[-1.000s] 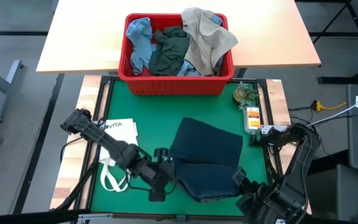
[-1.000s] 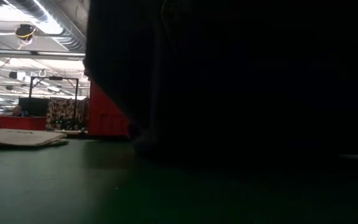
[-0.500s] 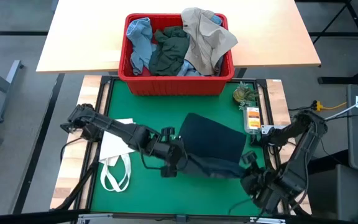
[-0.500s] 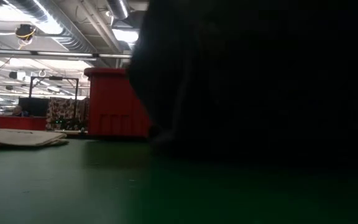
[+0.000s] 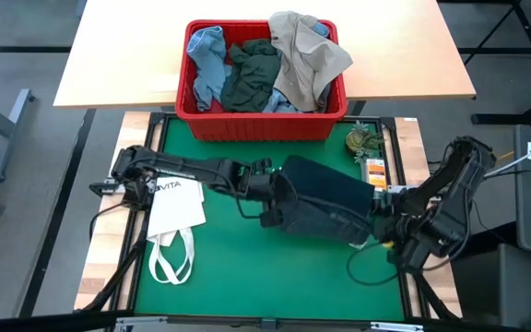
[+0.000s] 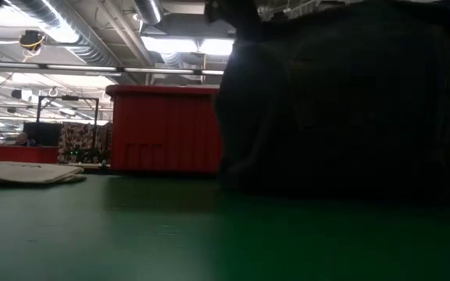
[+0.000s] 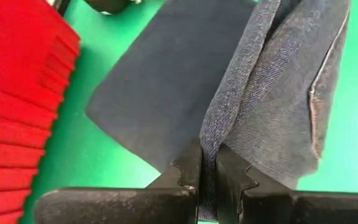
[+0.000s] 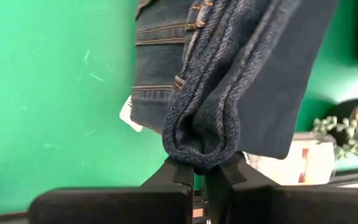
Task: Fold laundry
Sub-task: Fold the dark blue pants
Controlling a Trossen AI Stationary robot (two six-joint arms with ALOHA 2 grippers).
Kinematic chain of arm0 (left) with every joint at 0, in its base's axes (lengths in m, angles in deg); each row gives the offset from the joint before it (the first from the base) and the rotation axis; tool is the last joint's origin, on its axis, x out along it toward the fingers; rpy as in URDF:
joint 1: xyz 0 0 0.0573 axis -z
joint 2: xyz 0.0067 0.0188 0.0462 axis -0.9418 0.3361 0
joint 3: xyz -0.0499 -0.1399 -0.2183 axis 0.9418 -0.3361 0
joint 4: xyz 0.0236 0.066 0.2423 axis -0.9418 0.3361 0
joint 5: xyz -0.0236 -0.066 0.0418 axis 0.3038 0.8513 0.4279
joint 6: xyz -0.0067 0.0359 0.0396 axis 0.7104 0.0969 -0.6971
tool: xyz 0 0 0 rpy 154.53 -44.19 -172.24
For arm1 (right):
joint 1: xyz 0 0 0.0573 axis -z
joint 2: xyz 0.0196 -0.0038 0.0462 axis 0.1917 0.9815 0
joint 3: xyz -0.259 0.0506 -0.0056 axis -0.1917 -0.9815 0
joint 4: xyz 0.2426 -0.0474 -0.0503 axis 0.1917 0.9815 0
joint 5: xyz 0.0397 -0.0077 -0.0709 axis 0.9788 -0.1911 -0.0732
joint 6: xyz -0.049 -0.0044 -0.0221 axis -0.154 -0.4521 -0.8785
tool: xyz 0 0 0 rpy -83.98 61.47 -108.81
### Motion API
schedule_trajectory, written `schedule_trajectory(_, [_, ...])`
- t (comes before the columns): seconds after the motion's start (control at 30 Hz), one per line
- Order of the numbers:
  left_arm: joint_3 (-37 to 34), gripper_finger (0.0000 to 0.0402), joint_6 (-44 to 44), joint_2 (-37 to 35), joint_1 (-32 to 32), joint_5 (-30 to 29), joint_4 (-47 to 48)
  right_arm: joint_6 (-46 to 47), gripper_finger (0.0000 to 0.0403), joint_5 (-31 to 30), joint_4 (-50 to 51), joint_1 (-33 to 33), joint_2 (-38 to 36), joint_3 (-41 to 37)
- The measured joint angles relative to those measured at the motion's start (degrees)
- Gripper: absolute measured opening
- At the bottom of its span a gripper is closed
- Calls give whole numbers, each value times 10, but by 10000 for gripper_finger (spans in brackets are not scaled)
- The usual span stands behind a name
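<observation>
Both arms have swung the jeans [image 5: 325, 198] away from the table's near edge toward twelve o'clock, so the denim that lay flatter and lower a second ago now hangs bunched between them, up near the mat's middle. From where I stand, the left gripper [image 5: 270, 205] sits at the garment's nine o'clock edge, its fingers [image 7: 190, 168] pressed together on a thin fold of denim. The right gripper [image 5: 383, 224] is at the four o'clock end, jaws pinched on a thick rolled hem. The rest of the laundry [image 5: 265, 65] waits heaped in the red bin [image 5: 261, 123] at twelve o'clock, well apart from the work. The white tote bag [image 5: 173, 207] lies flat at nine o'clock on the green mat [image 5: 247, 277].

My worry is the right side: that fat roll could squeeze out of the jaws if the arms pull apart too hard. The left hold catches only a slim fold, so a jerk might strip it free. A sagging middle could also land creased, spoiling the fold.
</observation>
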Motion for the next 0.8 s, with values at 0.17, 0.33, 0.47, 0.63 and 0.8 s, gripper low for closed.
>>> schedule_trajectory(0.17, [0, 18, -30, 1, -27, 2, -32, 11, 14, -18, 3, 0, -45, -34])
schedule_trajectory(0.33, [0, 18, -59, 1, -55, -2, -55, 10, 11, -45, 3, 15, -73, -75])
schedule_trajectory(0.47, [-8, 18, -65, 5, -75, -1, -75, 8, 16, -55, 2, 34, -94, -124])
schedule_trajectory(0.63, [-27, 18, -95, 24, -98, -4, -114, -8, 18, -51, -1, 71, -110, -178])
schedule_trajectory(0.8, [-27, 18, -131, 60, -123, -4, -145, -29, 19, -47, 0, 101, -119, -212])
